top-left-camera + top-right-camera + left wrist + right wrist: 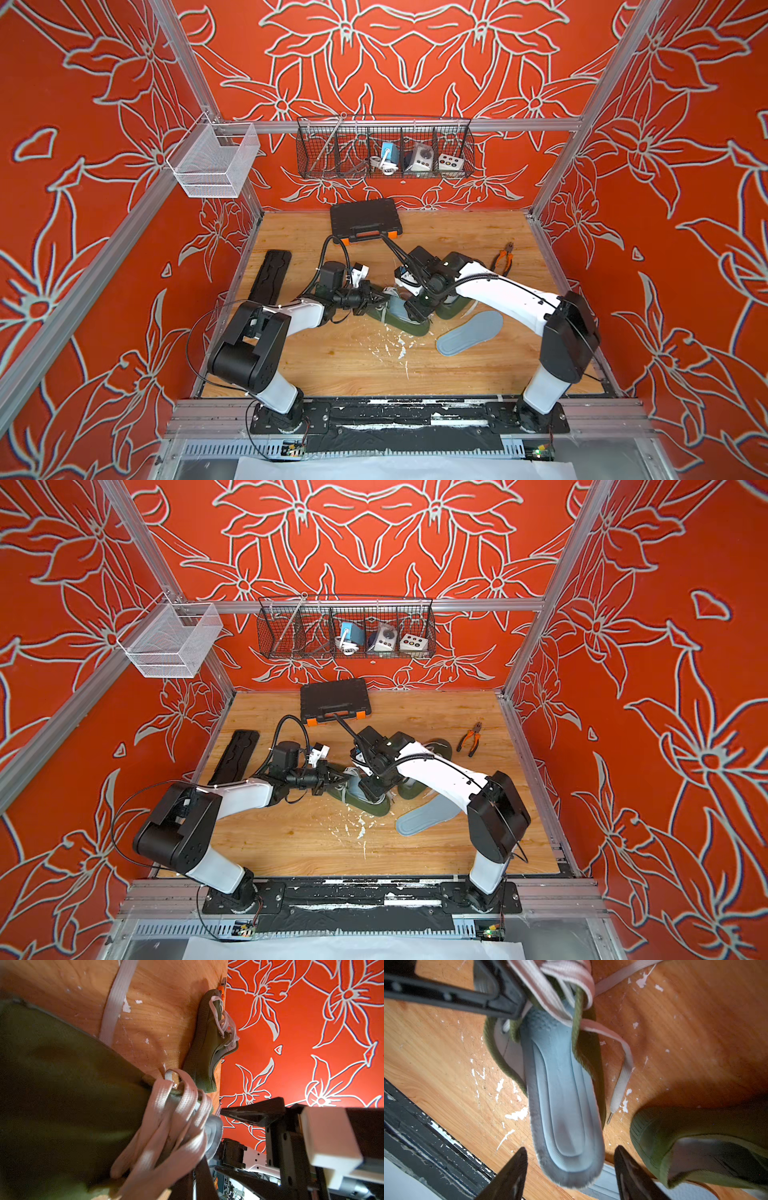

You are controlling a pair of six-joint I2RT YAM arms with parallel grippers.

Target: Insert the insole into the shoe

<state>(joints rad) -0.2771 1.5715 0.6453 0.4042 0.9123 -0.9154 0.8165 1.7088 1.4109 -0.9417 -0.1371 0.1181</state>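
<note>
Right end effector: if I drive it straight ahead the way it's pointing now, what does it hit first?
The heel end of the grey insole sticking out of the olive shoe; it lies right ahead of the open right end effector. Exact depth is unclear.

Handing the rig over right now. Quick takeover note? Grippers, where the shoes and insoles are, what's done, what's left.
Left gripper: shut, apparently clamped on the tongue and laces of the olive-green lace-up shoe.
Right gripper: open, jaws either side of the heel end of the grey foam insole, not gripping.
Insole: toe end under the tongue, heel end sticking out over the shoe's heel.
Second olive-green shoe and second grey insole lie nearby on the wooden table.
Done: insole partly in. Left: seat its heel end inside.
</note>
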